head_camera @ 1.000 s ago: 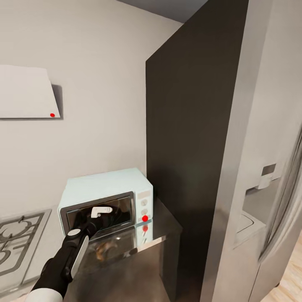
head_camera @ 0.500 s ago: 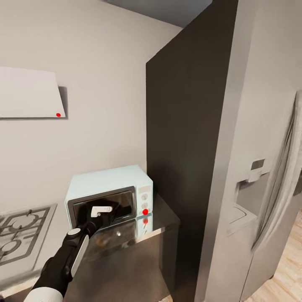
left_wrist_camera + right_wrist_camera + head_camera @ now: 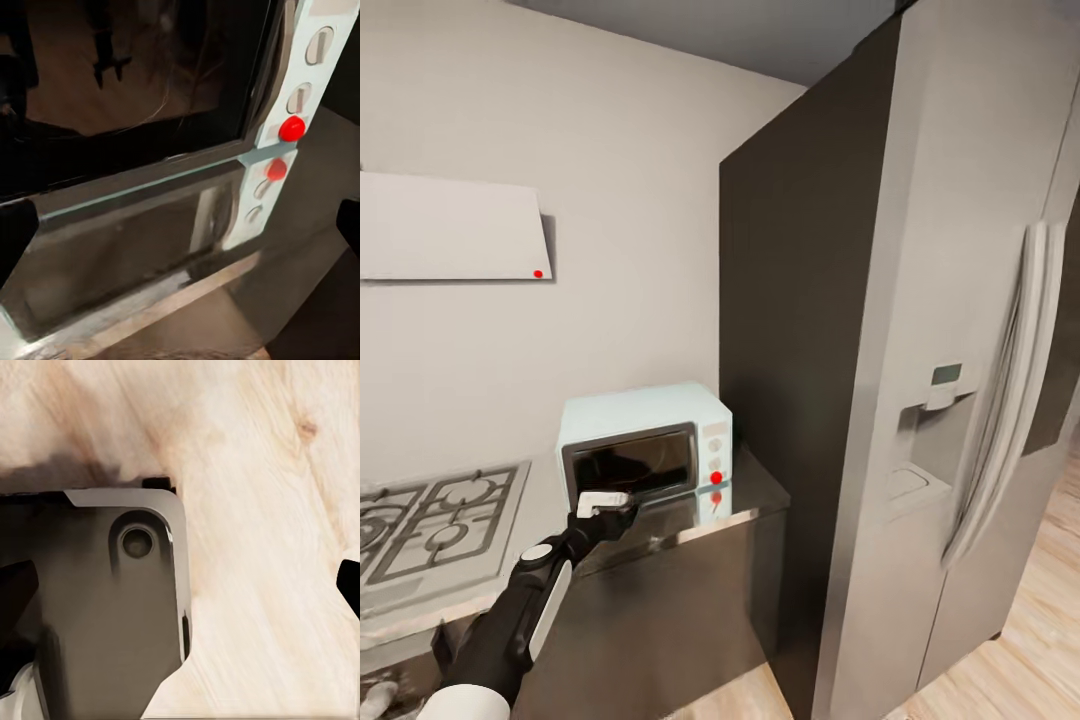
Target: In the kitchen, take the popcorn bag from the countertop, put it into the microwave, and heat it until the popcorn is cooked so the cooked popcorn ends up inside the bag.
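Observation:
The pale mint-blue microwave (image 3: 645, 450) stands on the grey steel countertop (image 3: 752, 488) against the wall, its dark glass door shut. Its white knob panel carries a red knob (image 3: 715, 477). My left gripper (image 3: 605, 507) hangs just in front of the door's lower edge, over the worktop. In the left wrist view the gripper (image 3: 180, 232) is open with nothing between its fingertips (image 3: 15, 240), and it faces the door glass (image 3: 135, 67) and the red knob (image 3: 292, 128). The right gripper (image 3: 180, 585) is open over wooden floor. The popcorn bag and popcorn are out of view.
A gas hob (image 3: 435, 515) lies in the worktop left of the microwave, under a white hood (image 3: 450, 225). A tall dark panel (image 3: 800, 350) and a steel fridge (image 3: 970, 380) rise right of the microwave. Wooden floor (image 3: 1030, 670) lies at lower right. My own dark base (image 3: 97, 607) shows by the right gripper.
The head view has pulled back and swung, so the microwave looks smaller and more of the fridge shows. My left gripper has drawn back from the microwave's door to just before it.

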